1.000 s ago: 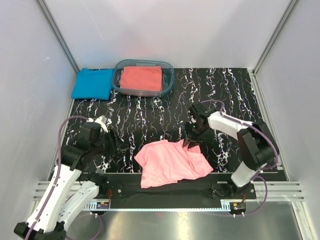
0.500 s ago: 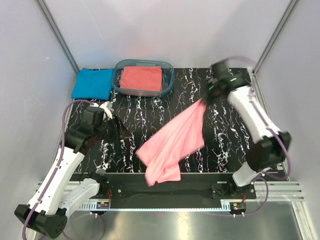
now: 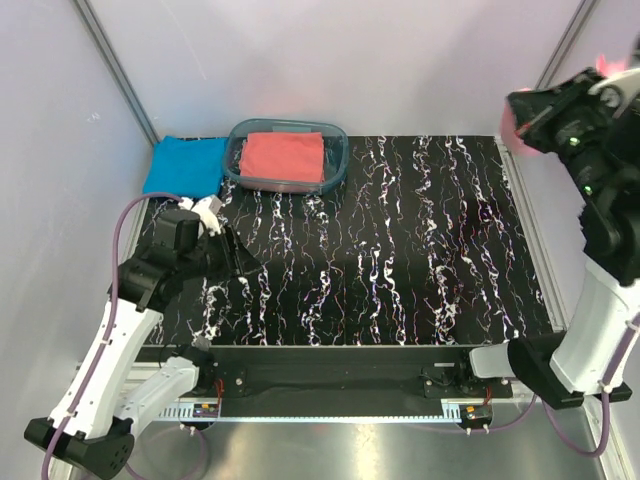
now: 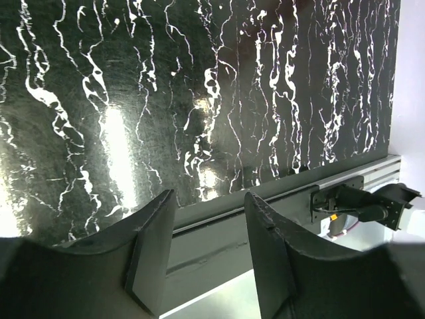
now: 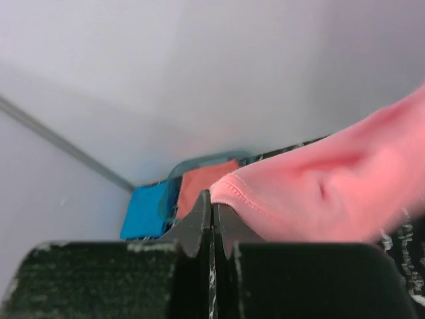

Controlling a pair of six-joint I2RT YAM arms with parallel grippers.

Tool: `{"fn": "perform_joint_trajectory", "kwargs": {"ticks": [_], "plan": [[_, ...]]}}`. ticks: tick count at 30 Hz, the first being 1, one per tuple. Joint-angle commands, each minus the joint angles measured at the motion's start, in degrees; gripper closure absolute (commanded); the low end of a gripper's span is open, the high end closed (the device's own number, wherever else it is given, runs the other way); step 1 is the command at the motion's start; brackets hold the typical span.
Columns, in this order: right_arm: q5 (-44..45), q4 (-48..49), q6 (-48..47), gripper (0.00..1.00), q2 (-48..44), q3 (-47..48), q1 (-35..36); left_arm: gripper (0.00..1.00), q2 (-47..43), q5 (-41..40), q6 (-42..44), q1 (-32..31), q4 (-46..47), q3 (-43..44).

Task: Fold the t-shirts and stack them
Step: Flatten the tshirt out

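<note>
My right gripper (image 3: 522,110) is raised high at the far right and is shut on the hem of the light pink t-shirt (image 5: 345,193). In the top view only a sliver of pink (image 3: 508,122) shows beside the gripper; the rest of the shirt is hidden. In the right wrist view the gripper (image 5: 212,205) pinches the stitched edge. The blue t-shirt (image 3: 185,167) lies folded at the far left corner. The coral-red t-shirt (image 3: 283,157) lies folded inside the tub. My left gripper (image 3: 236,262) is open and empty, well above the left of the table (image 4: 206,199).
The clear bluish tub (image 3: 337,140) stands at the back, next to the blue shirt. The black marbled table (image 3: 400,250) is bounded by white walls and a metal rail (image 4: 219,226) along the near edge.
My right arm swung up and to the far right, carrying the pink t-shirt off the table. The left arm shifted slightly back, still open.
</note>
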Motion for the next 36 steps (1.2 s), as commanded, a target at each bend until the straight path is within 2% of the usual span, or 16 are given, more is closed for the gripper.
{"fn": "perform_joint_trajectory", "kwargs": {"ticks": [1,4,5,6,9,10,12,13,14,17,20,25,29,32,34,36], "plan": [[-15.59,5.26,4.11,1.00,3.91,-14.07,0.62,0.49,-2.24,-1.73,2.47,0.06,-1.05,2.44],[-18.19,6.24,6.06,1.00,6.79,-20.16,6.66,0.48,-2.85,-3.22,3.18,0.15,-1.84,2.97],[-17.66,6.33,6.06,0.98,8.03,-21.31,12.43,0.48,-2.85,-3.75,3.61,0.15,-2.19,3.14],[-19.40,7.46,6.67,0.96,11.00,-24.72,14.57,0.48,-2.94,-4.10,3.62,0.15,-2.45,3.49],[-27.38,15.87,12.10,0.87,16.19,-32.46,21.70,0.47,-3.38,-5.68,3.71,0.15,-3.24,3.93],[-29.42,19.13,13.61,0.76,17.43,-37.53,23.63,0.46,-3.90,-6.30,3.71,0.15,-3.42,4.02],[-34.33,24.85,15.89,0.62,21.20,-40.47,27.49,0.43,-4.35,-6.39,3.79,0.15,-3.68,3.93],[-34.88,24.88,15.91,0.57,22.10,-40.92,28.12,0.41,-4.44,-6.30,4.05,0.24,-4.21,3.76],[-34.62,23.92,15.38,0.45,22.71,-40.66,28.48,0.39,-4.70,-6.04,4.23,0.24,-4.47,3.67],[-29.10,17.95,11.09,0.33,21.67,-40.66,28.31,0.32,-5.49,-4.99,5.11,0.24,-4.65,1.92],[-21.28,10.13,5.46,0.31,19.65,-41.53,28.04,0.29,-5.75,-2.19,5.99,0.15,-2.38,-1.24],[-10.81,5.80,1.49,0.33,13.76,-54.17,26.82,0.31,-1.90,5.20,3.46,-0.02,7.17,-6.60],[-14.74,10.54,3.33,0.38,9.55,-65.60,18.06,0.31,6.62,5.49,-0.16,-6.07,16.34,-9.16],[-20.38,15.03,3.69,0.36,8.22,-71.77,13.72,0.30,16.90,0.48,-0.16,-12.06,17.50,-4.35],[-23.09,16.00,-1.04,0.34,10.23,-71.60,14.24,0.35,19.99,-2.94,-2.69,-12.16,15.05,-0.83],[-22.94,14.78,-4.12,0.32,14.52,-68.63,17.21,0.39,17.99,-4.54,-4.20,-12.07,16.08,-0.90]]}}
